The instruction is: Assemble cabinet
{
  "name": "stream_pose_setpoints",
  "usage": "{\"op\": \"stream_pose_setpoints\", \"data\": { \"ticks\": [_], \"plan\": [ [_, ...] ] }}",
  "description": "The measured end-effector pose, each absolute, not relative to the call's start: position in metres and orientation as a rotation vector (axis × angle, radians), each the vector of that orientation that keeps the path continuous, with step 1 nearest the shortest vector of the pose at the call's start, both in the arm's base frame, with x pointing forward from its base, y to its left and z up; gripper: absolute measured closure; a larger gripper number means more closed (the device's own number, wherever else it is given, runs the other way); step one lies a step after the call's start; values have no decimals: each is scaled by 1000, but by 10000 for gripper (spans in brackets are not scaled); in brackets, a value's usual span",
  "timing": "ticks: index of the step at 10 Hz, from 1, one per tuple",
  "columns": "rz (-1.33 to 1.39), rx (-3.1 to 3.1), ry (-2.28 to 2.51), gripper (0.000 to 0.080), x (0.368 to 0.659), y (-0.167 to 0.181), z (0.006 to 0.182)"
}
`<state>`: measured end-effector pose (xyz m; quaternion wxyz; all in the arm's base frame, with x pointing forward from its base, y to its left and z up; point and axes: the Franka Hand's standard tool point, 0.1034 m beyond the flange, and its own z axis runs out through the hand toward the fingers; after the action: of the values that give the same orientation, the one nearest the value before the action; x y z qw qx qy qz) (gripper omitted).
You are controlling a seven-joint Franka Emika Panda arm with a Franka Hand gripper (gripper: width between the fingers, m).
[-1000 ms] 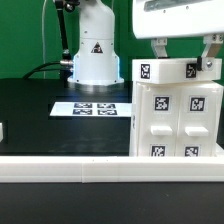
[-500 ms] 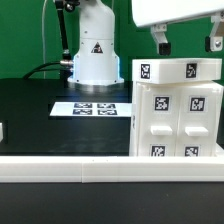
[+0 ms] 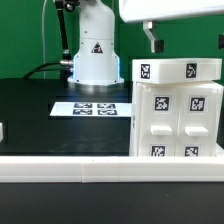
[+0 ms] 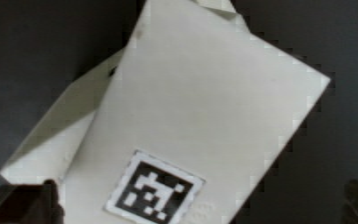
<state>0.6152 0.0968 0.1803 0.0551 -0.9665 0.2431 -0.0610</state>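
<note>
Gripper (image 3: 185,45) at the upper right of the exterior view, suspended above the cabinet (image 3: 178,110) with clear air between fingertips and cabinet top; fingers spread apart, holding nothing. Cabinet stands upright at the right of the frame on the black table (image 3: 40,115), behind the white front rail (image 3: 70,168). Marker board (image 3: 90,108) lies flat at centre, near the robot pedestal (image 3: 93,55). Wrist view: cabinet top with one tag (image 4: 158,188).

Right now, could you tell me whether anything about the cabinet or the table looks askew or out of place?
The cabinet's top piece sits askew on the body below. The cabinet stands upright, the marker board lies flat, and the tool hangs above the cabinet, clear of it.
</note>
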Motion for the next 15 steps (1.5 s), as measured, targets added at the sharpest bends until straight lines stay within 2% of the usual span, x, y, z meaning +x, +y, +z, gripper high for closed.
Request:
{"op": "stream_pose_setpoints", "data": {
  "ticks": [4, 10, 15],
  "plan": [
    [-213, -3031, 306, 2, 615, 96, 180],
    [-222, -3000, -895, 2, 615, 90, 176],
    [-200, -2893, -1352, 2, 618, 87, 179]
  ]
}}
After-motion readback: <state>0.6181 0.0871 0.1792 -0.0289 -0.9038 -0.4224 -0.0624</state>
